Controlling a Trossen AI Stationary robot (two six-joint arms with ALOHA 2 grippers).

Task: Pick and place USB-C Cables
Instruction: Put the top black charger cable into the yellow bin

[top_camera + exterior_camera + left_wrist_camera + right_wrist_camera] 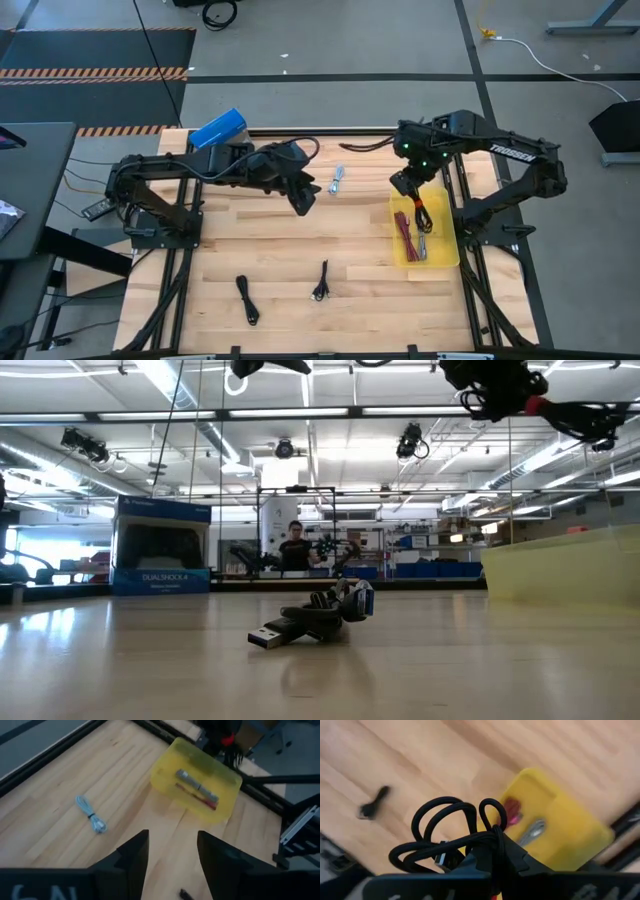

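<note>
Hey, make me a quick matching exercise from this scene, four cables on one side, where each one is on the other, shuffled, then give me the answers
Cables:
1. maroon cable
2. pale blue cable
3. black cable in the loops
4. black cable near the front left

Places:
A. lying on the bare wooden table, far side, between the two arms
B. held in the right end effector above the yellow tray
C. lying inside the yellow tray
D. lying on the table, close to the front edge

Pairs: 1-C, 2-A, 3-B, 4-D
</note>
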